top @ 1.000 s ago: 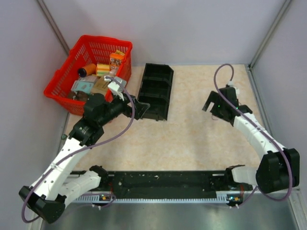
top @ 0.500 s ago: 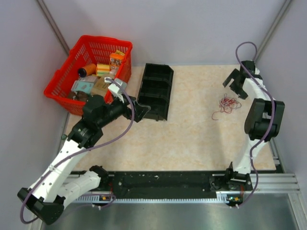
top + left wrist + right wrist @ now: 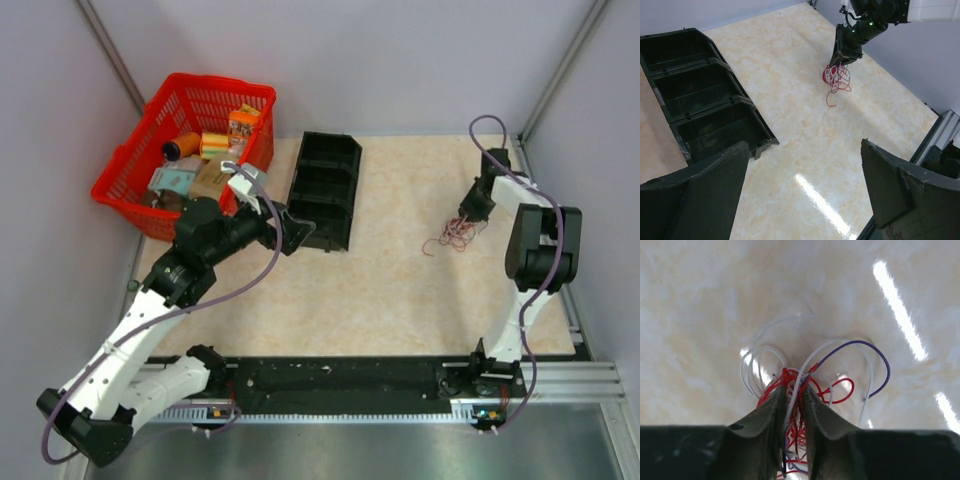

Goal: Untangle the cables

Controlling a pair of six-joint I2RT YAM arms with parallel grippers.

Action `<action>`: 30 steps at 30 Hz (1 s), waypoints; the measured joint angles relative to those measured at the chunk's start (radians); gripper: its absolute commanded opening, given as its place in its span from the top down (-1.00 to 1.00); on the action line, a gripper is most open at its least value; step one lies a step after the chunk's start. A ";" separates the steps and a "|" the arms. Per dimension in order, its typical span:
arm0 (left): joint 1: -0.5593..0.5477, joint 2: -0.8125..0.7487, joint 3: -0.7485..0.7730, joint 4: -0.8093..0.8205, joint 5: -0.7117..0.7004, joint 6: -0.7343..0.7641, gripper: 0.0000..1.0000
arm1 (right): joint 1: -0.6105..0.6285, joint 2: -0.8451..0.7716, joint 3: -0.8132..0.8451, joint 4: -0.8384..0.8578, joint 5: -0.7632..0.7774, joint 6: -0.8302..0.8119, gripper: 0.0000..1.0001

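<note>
Cables [image 3: 790,374] pinched by right gripper [image 3: 794,396], arm stretched forward, pointing down; left gripper [image 3: 802,150] spread wide

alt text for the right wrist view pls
The right gripper pinches a tangle of red, white and dark blue cables. Loose loops spread over a pale marbled table with glare streaks.

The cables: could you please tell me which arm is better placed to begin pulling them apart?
Right. The right gripper pinches the cables; the left gripper hangs open far away, beside the black bins.
</note>
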 measured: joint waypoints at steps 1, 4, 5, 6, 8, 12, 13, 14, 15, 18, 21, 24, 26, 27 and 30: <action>-0.002 0.005 0.000 0.001 -0.003 0.001 -0.92 | 0.009 -0.031 -0.047 0.037 -0.014 0.006 0.73; -0.017 0.028 0.000 0.000 -0.019 0.003 -0.92 | 0.069 -0.150 -0.181 0.051 -0.047 0.005 0.73; -0.023 0.037 0.000 0.000 -0.024 0.003 -0.92 | 0.107 -0.198 -0.225 0.050 -0.058 0.003 0.73; -0.032 0.051 0.000 0.000 -0.026 0.000 -0.90 | 0.152 -0.247 -0.267 0.053 -0.070 -0.003 0.72; -0.041 0.073 0.002 0.000 -0.025 -0.016 -0.89 | 0.249 -0.338 -0.333 0.059 -0.102 -0.023 0.70; -0.046 0.098 0.008 -0.005 -0.033 -0.081 -0.86 | 0.441 -0.480 -0.409 0.071 -0.177 -0.083 0.39; -0.046 0.095 0.008 -0.006 -0.044 -0.092 -0.87 | 0.488 -0.500 -0.417 0.072 -0.197 -0.102 0.14; -0.046 0.086 0.008 -0.006 -0.064 -0.107 -0.88 | 0.521 -0.510 -0.419 0.073 -0.214 -0.117 -0.19; -0.046 0.071 0.007 -0.004 -0.084 -0.117 -0.88 | 0.560 -0.517 -0.424 0.081 -0.235 -0.131 -0.33; -0.046 -0.016 -0.022 0.039 -0.160 -0.139 -0.89 | 0.649 -0.521 -0.444 0.104 -0.294 -0.163 -0.56; -0.046 -0.110 -0.076 0.103 -0.225 -0.148 -0.90 | 0.684 -0.532 -0.464 0.107 -0.312 -0.163 -0.67; -0.046 -0.121 -0.087 0.129 -0.235 -0.150 -0.88 | 0.689 -0.597 -0.488 0.090 -0.275 -0.146 -0.68; -0.046 -0.088 -0.086 0.141 -0.212 -0.153 -0.85 | 0.689 -0.682 -0.494 0.065 -0.222 -0.121 -0.70; -0.046 -0.057 -0.082 0.140 -0.191 -0.156 -0.84 | 0.687 -0.732 -0.495 0.061 -0.199 -0.108 -0.69; -0.055 0.070 -0.070 0.141 -0.121 -0.179 -0.57 | 0.682 -0.871 -0.510 0.074 -0.145 -0.083 -0.53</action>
